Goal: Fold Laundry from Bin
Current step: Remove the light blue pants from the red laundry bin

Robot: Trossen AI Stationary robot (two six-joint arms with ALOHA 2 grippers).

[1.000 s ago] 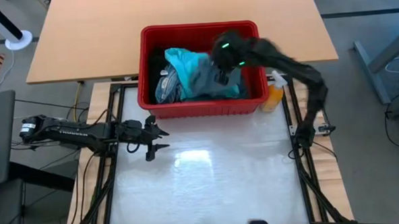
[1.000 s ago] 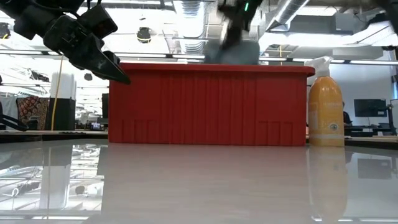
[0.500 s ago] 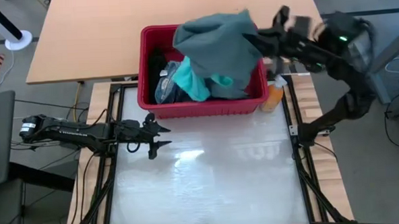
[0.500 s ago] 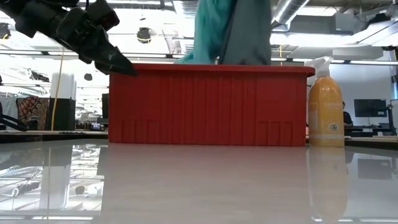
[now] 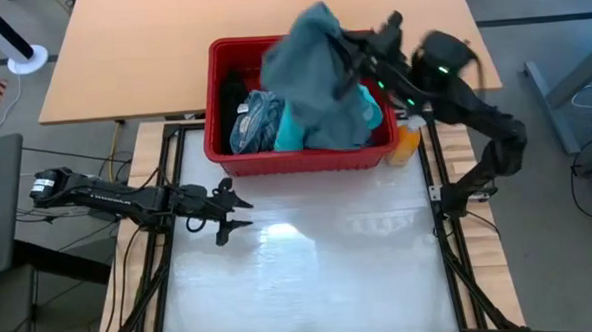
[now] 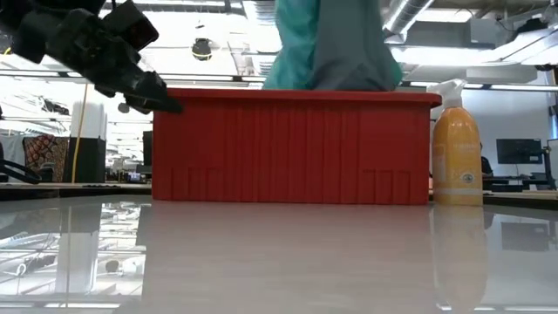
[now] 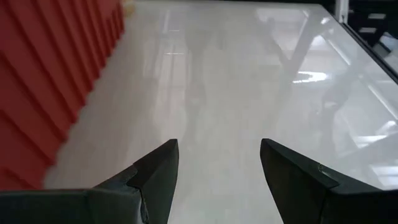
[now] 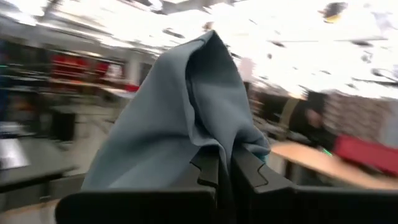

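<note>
The red bin (image 5: pixel 215 109) stands at the table's far edge and shows side-on in the low view (image 6: pixel 292 144). A dull grey-green garment (image 5: pixel 312 70) is raised above it and hangs down in the low view (image 6: pixel 344 44), with a teal cloth (image 6: pixel 292 44) beside it. A blue-grey cloth (image 5: pixel 254 123) and more teal cloth (image 5: pixel 289 131) lie in the bin. My right gripper (image 5: pixel 356 55) is shut on the grey-green garment (image 8: pixel 180 106). My left gripper (image 5: pixel 230 211) is open and empty over the table, just near of the bin's left corner (image 7: pixel 217 168). My right gripper pinches a bunched fold of the grey-green garment (image 8: pixel 214 140) between its two fingers. The fingers come about level from the table's right. The cloth peaks above the fingertips and drapes slack over and below them, with its lower end (image 5: pixel 325 135) down in the bin.
An orange spray bottle (image 5: pixel 407 141) stands at the bin's right near corner (image 6: pixel 456 148). The glossy white table top (image 5: pixel 311 275) stretches near of the bin. The bin's red wall (image 7: pixel 50 81) is close beside my left gripper. A wooden table (image 5: pixel 150 42) lies beyond the bin.
My right gripper has risen out of the bin with the grey-green garment, first swinging toward the table's right, then back toward the left over the bin. The garment has been drawn up from the pile and hangs from the gripper, and teal cloth has come up with it.
</note>
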